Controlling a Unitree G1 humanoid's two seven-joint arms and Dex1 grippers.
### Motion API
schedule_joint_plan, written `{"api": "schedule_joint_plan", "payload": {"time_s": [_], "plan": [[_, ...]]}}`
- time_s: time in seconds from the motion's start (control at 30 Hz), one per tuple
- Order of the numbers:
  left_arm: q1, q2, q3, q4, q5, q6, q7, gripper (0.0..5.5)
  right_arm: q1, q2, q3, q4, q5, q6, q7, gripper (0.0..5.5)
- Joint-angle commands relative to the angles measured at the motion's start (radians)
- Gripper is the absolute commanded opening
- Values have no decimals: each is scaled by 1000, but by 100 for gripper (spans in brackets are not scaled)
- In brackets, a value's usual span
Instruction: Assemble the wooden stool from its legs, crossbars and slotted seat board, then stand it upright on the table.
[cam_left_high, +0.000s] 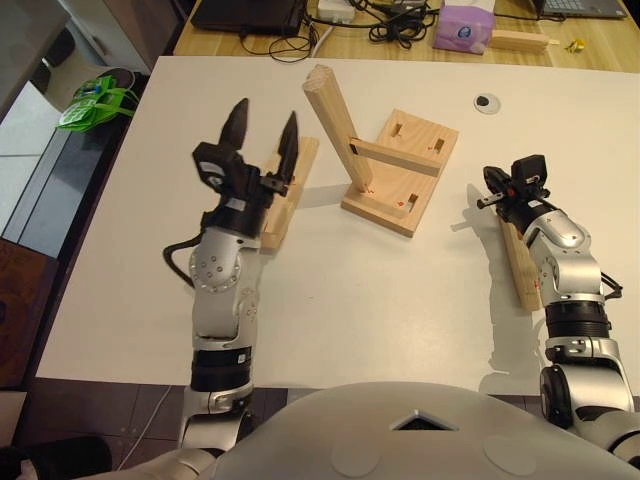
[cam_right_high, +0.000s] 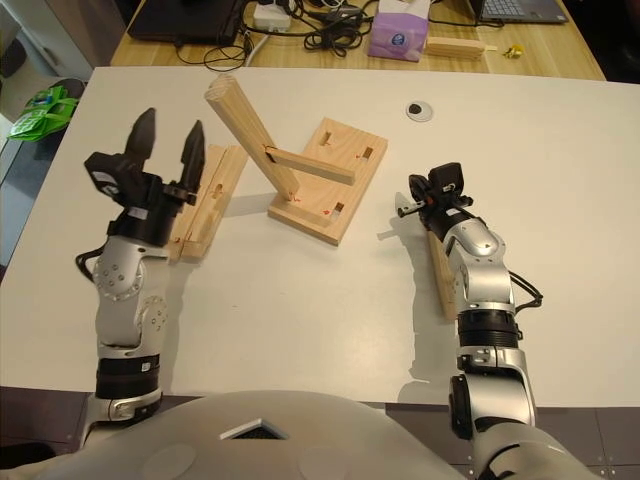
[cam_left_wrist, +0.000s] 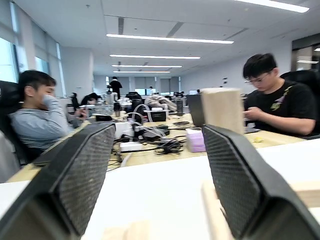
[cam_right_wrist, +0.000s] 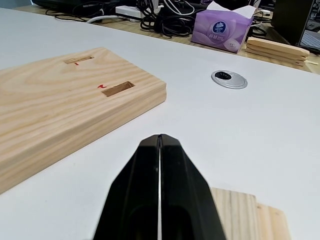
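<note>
The slotted seat board (cam_left_high: 412, 185) lies flat mid-table. One leg (cam_left_high: 333, 115) stands tilted in it, and a crossbar (cam_left_high: 398, 157) runs from that leg over the board. My left gripper (cam_left_high: 266, 114) is open and pointing up, above a loose stack of wooden parts (cam_left_high: 291, 198) left of the board. In the left wrist view, the top of the leg (cam_left_wrist: 222, 107) shows behind its right finger. My right gripper (cam_left_high: 484, 200) is shut and empty, right of the board. Another wooden leg (cam_left_high: 521, 268) lies under that arm. The right wrist view shows the seat board (cam_right_wrist: 60, 100) in front of the right gripper (cam_right_wrist: 160, 139).
A grey cable grommet (cam_left_high: 486, 102) sits in the table behind the right gripper. A purple tissue box (cam_left_high: 465, 28), cables and wooden slats (cam_left_high: 522, 41) are on the desk beyond. A green object (cam_left_high: 92, 102) lies off the table's left edge.
</note>
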Motion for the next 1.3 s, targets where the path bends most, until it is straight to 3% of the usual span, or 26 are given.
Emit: {"api": "schedule_joint_plan", "payload": {"time_s": [0.03,0.43,0.8,1.03,1.3], "plan": [[11,27,75,135,35,-46,32,320,9,2,-9,-20,-1,0,-8,0],[-23,222,71,396,148,127,-65,320,25,-17,-19,-61,7,14,13,0],[-44,251,5,399,190,162,-138,320,28,-20,-20,-57,0,10,19,0],[-27,195,-64,187,76,263,-248,320,36,-20,-19,-61,-2,9,17,0],[2,213,-110,209,141,371,-213,320,41,-15,-13,-67,-2,9,18,0]]}}
